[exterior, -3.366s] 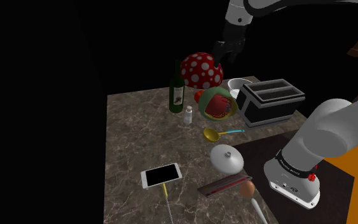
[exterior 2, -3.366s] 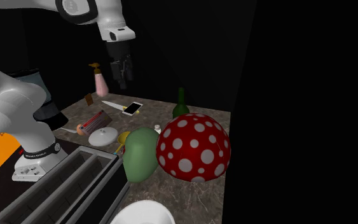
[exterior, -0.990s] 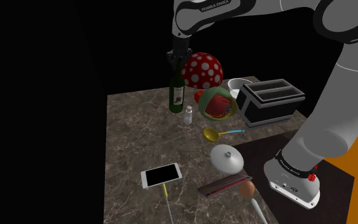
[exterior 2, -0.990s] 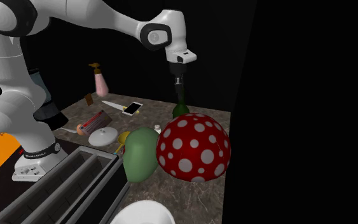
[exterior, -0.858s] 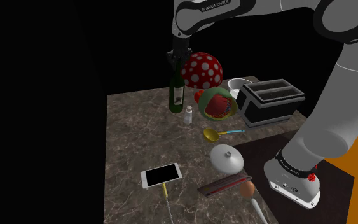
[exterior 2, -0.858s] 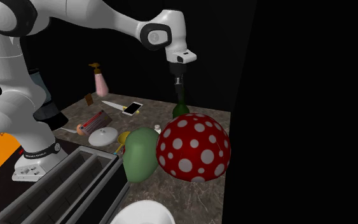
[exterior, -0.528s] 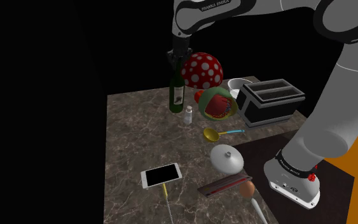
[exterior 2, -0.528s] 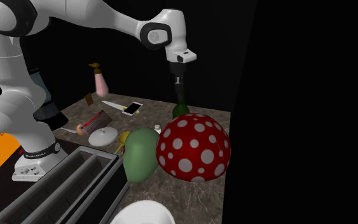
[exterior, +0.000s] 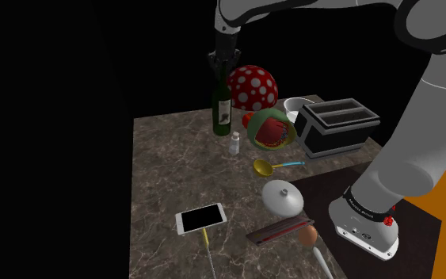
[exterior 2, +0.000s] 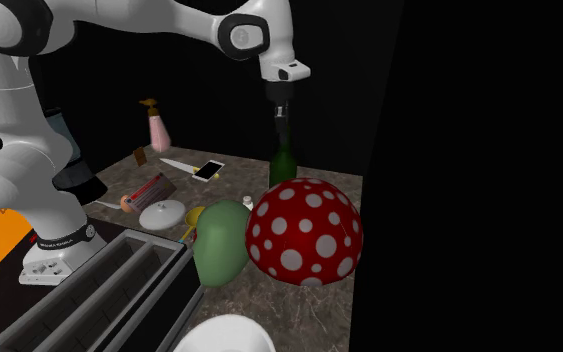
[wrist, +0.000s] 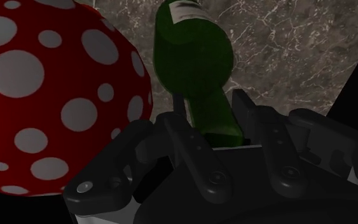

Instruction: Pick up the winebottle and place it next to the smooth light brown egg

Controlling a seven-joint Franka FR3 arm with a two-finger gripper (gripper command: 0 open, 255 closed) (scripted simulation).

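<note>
The dark green wine bottle (exterior: 222, 112) with a white label hangs upright just above the far part of the marble counter (exterior: 165, 166), beside the red white-spotted ball (exterior: 252, 85). My gripper (exterior: 223, 74) comes down from above and is shut on the bottle's neck; in the second exterior view the gripper (exterior 2: 282, 110) clasps the top of the bottle (exterior 2: 284, 162). In the wrist view the two black fingers of the gripper (wrist: 208, 100) clasp the green neck of the bottle (wrist: 193, 60). The light brown egg (exterior: 308, 234) lies near the counter's front, close to the stand; the egg (exterior 2: 127, 203) also shows beside the white lid.
Near the bottle stand a small shaker (exterior: 234, 143), a green bowl (exterior: 271, 131), a white cup (exterior: 296, 106) and a toaster (exterior: 337, 125). Nearer the stand lie a yellow spoon (exterior: 267, 166), a white lid (exterior: 283, 196), a phone (exterior: 200, 218) and a red-black box (exterior: 275, 231). Black area surrounds the counter.
The gripper came down onto the bottle's neck and closed. In the last half second it has risen, lifting the bottle off the counter.
</note>
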